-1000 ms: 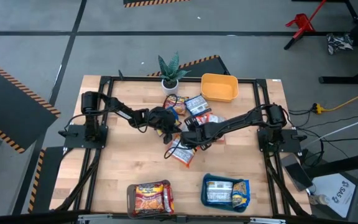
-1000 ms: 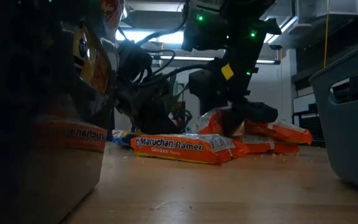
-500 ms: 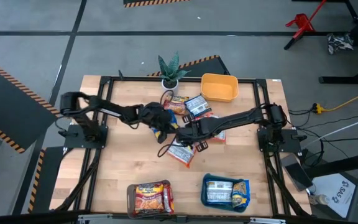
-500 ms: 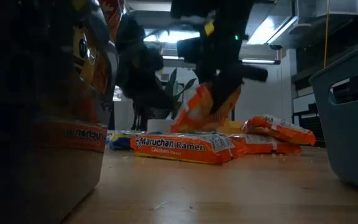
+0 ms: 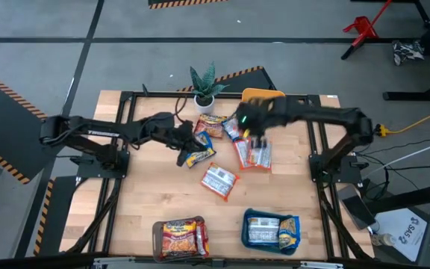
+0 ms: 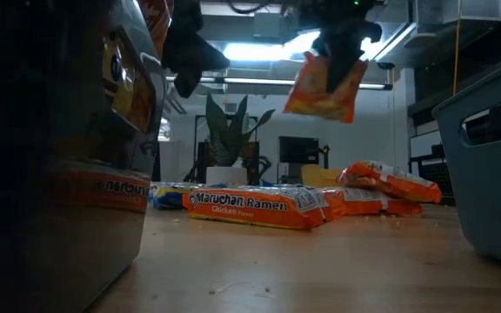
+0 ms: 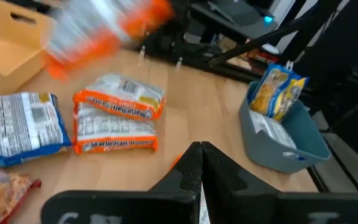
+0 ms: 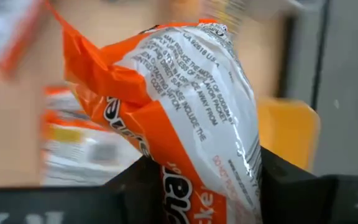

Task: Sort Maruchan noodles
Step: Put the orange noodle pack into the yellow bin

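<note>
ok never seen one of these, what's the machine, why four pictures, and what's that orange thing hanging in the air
It is a robot with two dark arms bolted to a wooden table, each ending in a two-finger end effector. Its job is sorting ramen packets.

One picture looks straight down from above, one looks level across the tabletop, and one comes from a camera on each arm's wrist.

The orange thing is a ramen packet, pinched by the right end effector and lifted well clear of the table, near the yellow tray. The left end effector is shut and holds nothing; it hangs over the middle of the table.

More loose packets lie there. At the near edge, a brown tray and a teal tray already hold packets. A potted plant stands at the far edge.
</note>
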Available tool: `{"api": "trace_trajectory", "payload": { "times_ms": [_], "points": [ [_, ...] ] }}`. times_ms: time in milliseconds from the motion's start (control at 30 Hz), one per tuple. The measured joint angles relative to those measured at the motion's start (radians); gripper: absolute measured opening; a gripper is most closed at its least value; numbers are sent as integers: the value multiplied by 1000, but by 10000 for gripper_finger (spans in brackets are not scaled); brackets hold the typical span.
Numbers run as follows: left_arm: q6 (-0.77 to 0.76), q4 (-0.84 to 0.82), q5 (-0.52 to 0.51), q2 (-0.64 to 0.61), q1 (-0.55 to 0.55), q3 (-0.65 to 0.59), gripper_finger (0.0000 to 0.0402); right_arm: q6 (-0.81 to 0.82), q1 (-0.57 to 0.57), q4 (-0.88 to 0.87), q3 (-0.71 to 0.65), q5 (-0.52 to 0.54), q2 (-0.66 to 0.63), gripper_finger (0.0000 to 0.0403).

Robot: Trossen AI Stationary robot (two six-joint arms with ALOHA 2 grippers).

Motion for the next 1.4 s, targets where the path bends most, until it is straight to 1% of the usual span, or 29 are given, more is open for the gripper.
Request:
{"api": "trace_trajectory", "payload": {
  "times_ms": [67, 100, 267, 333, 467, 533, 567, 700, 767, 833, 900, 967, 1033, 1100, 1167, 1233, 1333, 1400],
  "points": [
    [0, -7, 0, -21, 0, 0, 0, -2, -79, -4, 0, 8, -45, 123],
    [1, -3, 0, -24, 0, 0, 0, -4, -124, -3, 0, -7, -62, 121],
    [3, -25, 0, -25, 0, 0, 0, -32, -328, -10, 0, -116, -83, 121],
    [3, -45, -1, -25, 0, 0, 0, -25, -405, -15, 0, -182, -72, 122],
    [3, -51, -2, -25, 0, 0, 0, 165, -526, 87, -2, -369, -38, 122],
    [3, -51, -2, -25, 0, 0, 0, 212, -564, 120, -1, -434, -35, 123],
    [3, -52, -2, -25, 0, 0, 0, 221, -577, 124, -1, -444, -35, 123],
    [3, -56, -1, -25, 0, 0, 0, 151, -597, 101, -1, -381, -33, 123],
    [3, -56, 2, -25, 0, 0, 0, 163, -611, 108, -1, -380, -33, 123],
    [3, -56, 5, -25, 0, 0, 0, 263, -622, 146, -1, -412, -28, 123],
    [3, -56, 6, -25, 0, 0, 0, 394, -638, 170, -1, -418, -17, 123],
    [3, -56, 6, -25, 0, 0, 0, 511, -647, 176, -1, -385, -5, 123],
    [3, -56, 6, -25, 0, 0, 0, 601, -647, 234, -20, -345, 3, 123],
    [3, -56, 6, -25, 0, 0, 0, 649, -640, 310, -64, -346, 3, 124],
    [3, -56, 7, -25, 0, 0, 0, 688, -631, 388, -109, -389, 4, 124],
    [3, -56, 12, -25, 0, 0, 0, 708, -629, 419, -142, -418, 4, 124],
    [3, -56, 41, -25, 0, 0, 0, 764, -632, 489, -199, -399, -8, 124],
    [3, -56, 50, -25, 0, 0, 0, 802, -617, 582, -253, -375, -29, 124]
  ]
}}
